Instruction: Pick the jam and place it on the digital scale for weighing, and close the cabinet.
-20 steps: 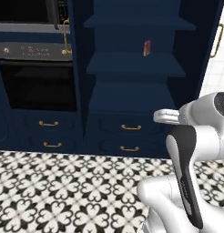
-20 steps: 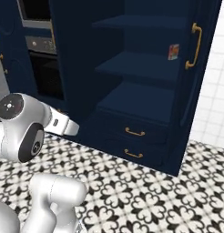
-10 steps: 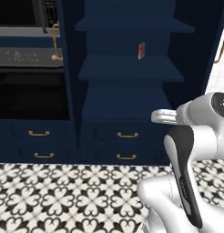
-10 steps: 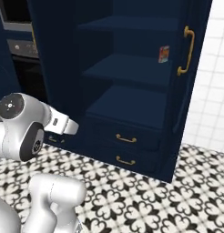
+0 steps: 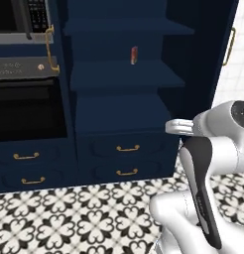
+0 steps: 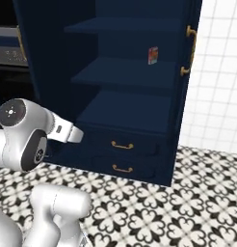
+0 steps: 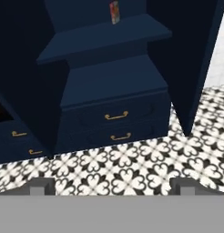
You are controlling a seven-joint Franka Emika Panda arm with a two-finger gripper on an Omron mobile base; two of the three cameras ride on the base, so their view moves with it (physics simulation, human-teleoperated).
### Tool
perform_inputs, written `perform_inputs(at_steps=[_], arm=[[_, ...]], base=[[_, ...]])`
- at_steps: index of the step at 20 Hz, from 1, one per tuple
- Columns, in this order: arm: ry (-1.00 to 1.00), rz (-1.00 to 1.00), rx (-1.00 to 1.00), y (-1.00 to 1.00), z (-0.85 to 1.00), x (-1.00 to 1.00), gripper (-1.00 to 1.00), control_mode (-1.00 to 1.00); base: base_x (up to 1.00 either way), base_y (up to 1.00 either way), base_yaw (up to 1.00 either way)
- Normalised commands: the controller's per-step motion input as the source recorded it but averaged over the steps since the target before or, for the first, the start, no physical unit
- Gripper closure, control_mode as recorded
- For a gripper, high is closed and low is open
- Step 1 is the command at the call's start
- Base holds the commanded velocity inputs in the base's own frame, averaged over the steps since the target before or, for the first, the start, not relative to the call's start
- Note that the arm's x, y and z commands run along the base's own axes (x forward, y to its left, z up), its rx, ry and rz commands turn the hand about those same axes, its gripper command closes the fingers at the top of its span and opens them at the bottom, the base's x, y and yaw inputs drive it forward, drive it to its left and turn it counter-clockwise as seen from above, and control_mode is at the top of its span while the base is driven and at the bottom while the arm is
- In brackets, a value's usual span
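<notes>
The tall navy cabinet (image 5: 119, 79) stands open before me, with its shelves (image 6: 125, 72) bare except for a thin red-orange packet (image 5: 134, 55) upright on the middle shelf. That packet also shows at the right base view (image 6: 152, 55) and the hand view (image 7: 114, 12). Both cabinet doors stand swung out, with brass handles on the left one (image 5: 49, 49) and the right one (image 6: 188, 53). The packet is the jam; the digital scale is out of view. My gripper (image 7: 113, 185) is open, its fingertips (image 7: 43, 185) far apart, pointing at the cabinet's lower drawers (image 7: 116, 116) from a distance.
A black oven (image 5: 25, 99) sits in the wall to the left of the cabinet. Navy drawers with brass pulls (image 5: 128, 148) lie below the shelves. Patterned black-and-white floor (image 6: 188, 202) stretches in front. A white tiled wall (image 6: 219, 72) is to the right.
The whole picture has shifted and grown: the base has driven closer to the cabinet, which now stands more central. The arm keeps the same pose. Nothing on the shelves moved.
</notes>
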Motion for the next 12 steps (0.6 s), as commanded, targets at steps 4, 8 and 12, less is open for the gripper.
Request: perform_inputs(at_steps=[4, 8, 12], arm=[[0.0, 0.0, 0.0, 0.0, 0.0, 0.0, -1.0, 1.0], [0.0, 0.0, 0.0, 0.0, 0.0, 0.0, -1.0, 1.0], [0.0, 0.0, 0.0, 0.0, 0.0, 0.0, -1.0, 1.0]], base=[[0.48, 0.49, -0.17], [0.58, 0.15, -0.08], [0.32, -0.37, 0.0]])
